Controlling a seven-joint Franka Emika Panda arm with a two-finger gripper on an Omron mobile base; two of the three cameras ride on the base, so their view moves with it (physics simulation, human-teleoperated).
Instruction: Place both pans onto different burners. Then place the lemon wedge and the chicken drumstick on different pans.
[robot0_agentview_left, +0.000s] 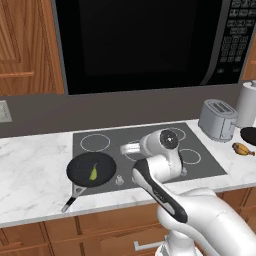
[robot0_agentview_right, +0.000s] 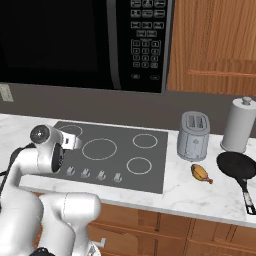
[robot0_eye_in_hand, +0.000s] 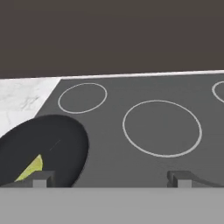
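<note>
Closest to you stands the white arm (robot0_agentview_left: 200, 215), its bulk across the lower part of both base views, bent forward over the stove. Behind it runs the marble counter (robot0_agentview_left: 30, 165), and set into that the dark glass cooktop (robot0_agentview_right: 120, 150) with its white burner rings (robot0_eye_in_hand: 162, 127).

You have one pan (robot0_agentview_left: 91, 169) sitting on the front left burner, its handle pointing back toward the counter's front edge. The other pan (robot0_agentview_right: 237, 166) lies off the cooktop, on the counter at the far right, in front of the paper towel roll (robot0_agentview_right: 240, 125) and beside the toaster (robot0_agentview_right: 194, 136).

Your gripper (robot0_eye_in_hand: 111, 178) hangs over the cooktop just beside the left pan, its fingers (robot0_eye_in_hand: 41, 178) spread wide with nothing between them.

The chicken drumstick (robot0_agentview_right: 201, 173) lies on bare counter between the cooktop and the right pan, touching neither.

Smallest, the lemon wedge (robot0_agentview_left: 93, 173) rests inside the left pan.
</note>
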